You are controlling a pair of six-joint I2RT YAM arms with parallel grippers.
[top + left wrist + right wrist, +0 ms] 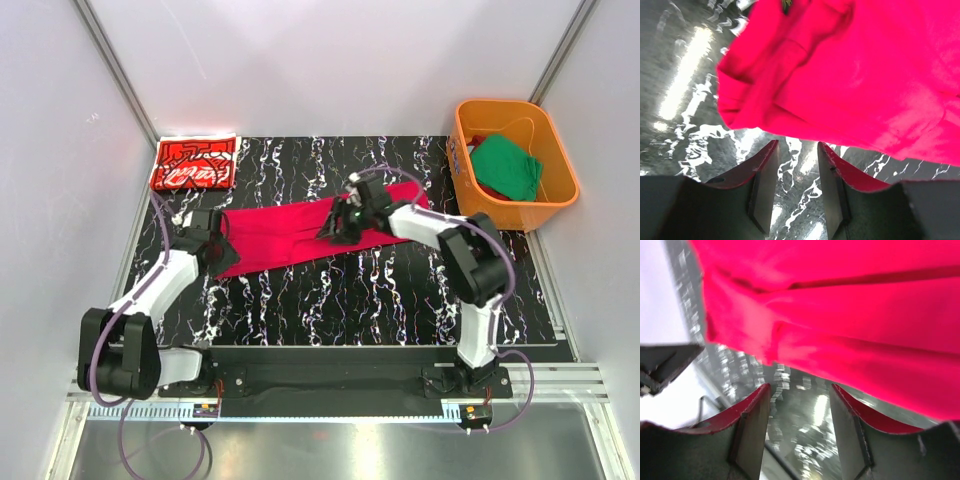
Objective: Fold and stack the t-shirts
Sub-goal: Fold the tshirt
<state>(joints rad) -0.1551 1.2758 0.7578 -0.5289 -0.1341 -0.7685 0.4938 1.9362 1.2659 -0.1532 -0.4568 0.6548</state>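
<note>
OK, crimson-red tee [290, 238] is down on the black marbled mat [330, 300], folded into a long strip lying across the middle. Its L end sits nearer the arms, R end angled toward the back. Creases run lengthwise along it.

L gripper [798, 145] is low at the strip's L end. Fingers apart, nothing btwn them, just mat showing thru the gap. The cloth's bunched edge is right ahead of the tips.

R gripper [800, 387] is over the strip's middle, arm reaching in from the R side. Jaws apart here too, bare mat btwn the pads, red fabric just in front, not pinched. So neither hand has hold of the cloth right now.

Printed red tee [195, 163], w/ white line print, lies folded flat at the mat's back-L corner, well apart from the strip.

Green tee [505, 165] sits crumpled inside the orange tub [520, 215], by the mat's back-R corner.
</note>
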